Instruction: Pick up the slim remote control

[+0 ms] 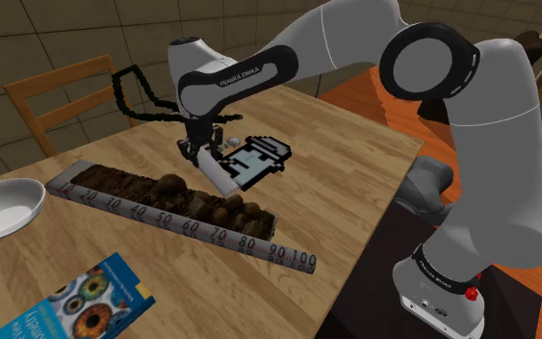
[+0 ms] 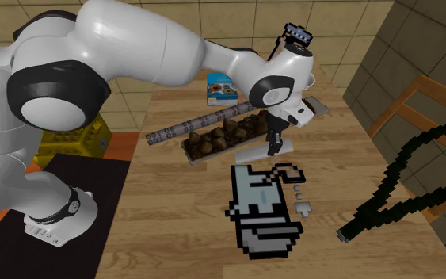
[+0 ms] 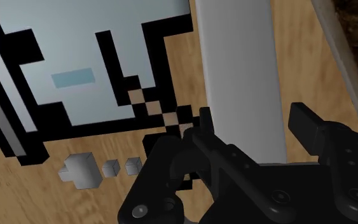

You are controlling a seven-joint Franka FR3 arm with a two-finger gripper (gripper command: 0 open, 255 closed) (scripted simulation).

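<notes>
Gripper [image 3: 254, 118] at the slim remote [image 3: 234, 63] on the wooden table [image 1: 355, 135].
Its jaws stand open around the pale grey remote's long edges, just beside a pixelated black-and-white object [image 1: 259, 159].

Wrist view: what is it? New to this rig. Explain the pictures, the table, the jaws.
A simulated white robot arm on a stand. One camera looks over its shoulder, one views the wooden table from the opposite side, one rides on the hand, so its black jaws show up close. On the table: a pale slim remote, a blocky pixel figure, a numbered ruler, a tray of brown lumps, a white bowl, a blue book. The jaws appear open around the remote.
</notes>
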